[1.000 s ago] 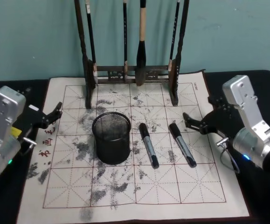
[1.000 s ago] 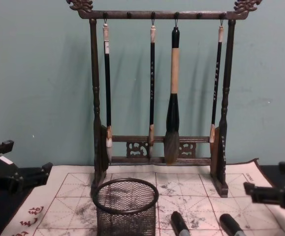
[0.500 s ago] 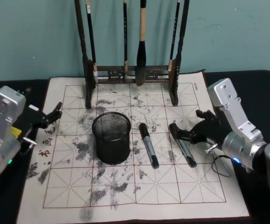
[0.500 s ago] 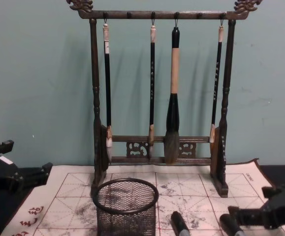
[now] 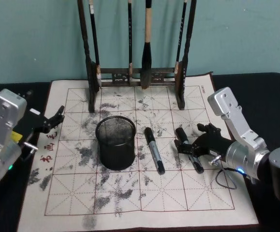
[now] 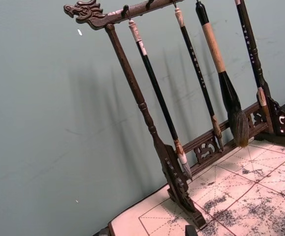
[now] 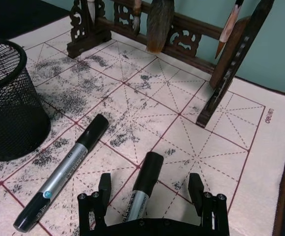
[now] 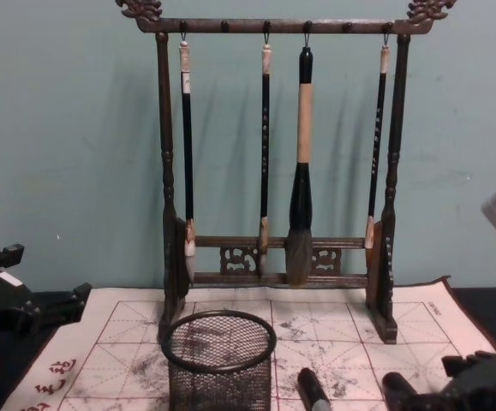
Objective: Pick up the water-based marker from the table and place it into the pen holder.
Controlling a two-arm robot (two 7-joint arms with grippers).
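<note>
The dark counter [image 5: 275,87] holds an inky mat [image 5: 154,193]. The right gripper [image 5: 190,146] sits wide open around one marker [image 5: 180,133], at 3 o'clock from the black pen holder [image 5: 115,145]. A second marker [image 5: 154,151] lies between them. The left gripper [image 5: 56,118] rests open at 9 o'clock.

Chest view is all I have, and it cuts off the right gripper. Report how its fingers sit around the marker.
Observer: Right wrist view: the right gripper is open, straddling the right-hand marker with gaps on both sides.
Operator: Now the other marker.
Observer: The left-hand marker lies flat on the mat between the pen holder and that gripper, untouched.
Operator: I see the left gripper parked at left. Check inside the holder.
Observer: Head view looks down into it: no marker inside.
</note>
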